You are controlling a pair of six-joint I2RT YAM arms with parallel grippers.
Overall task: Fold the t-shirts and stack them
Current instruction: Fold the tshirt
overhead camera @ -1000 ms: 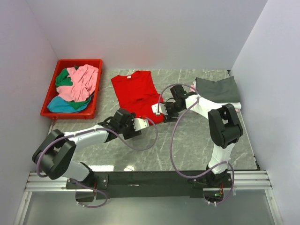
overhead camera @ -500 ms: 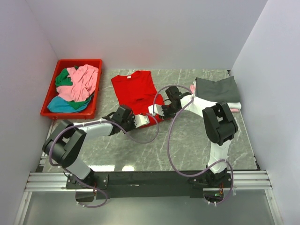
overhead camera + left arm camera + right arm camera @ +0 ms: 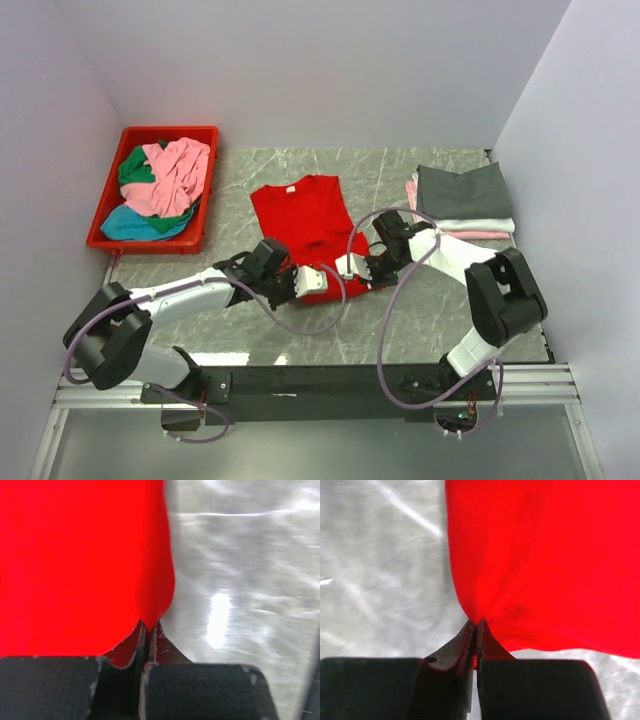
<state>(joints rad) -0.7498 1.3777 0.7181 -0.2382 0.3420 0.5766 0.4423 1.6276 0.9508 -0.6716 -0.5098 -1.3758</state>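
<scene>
At the middle of the counter, the red t-shirt lies spread out, collar toward the far wall and hem toward the arms. Both arms reach in low over the near edge of the cloth. The left fingers meet the hem at its near left corner, and the right fingers meet it at the near right corner, the two close to each other.

From the left wrist, the left fingers are pressed together with a small peak of red cloth pinched between their tips; bare grey marbled counter shows to the right of the cloth. From the right wrist, the right fingers are likewise clamped narrow on a drawn-up fold of the red fabric, which puckers toward the tips, with counter showing to the left.

At the far left stands a red bin with a loose heap inside: a pink tee on top, a green tee at the left and a teal tee at the near end. At the far right of the counter sits a folded stack, well apart from the red shirt: a dark grey tee on top, a white tee under it, and a pink edge at the bottom.
</scene>
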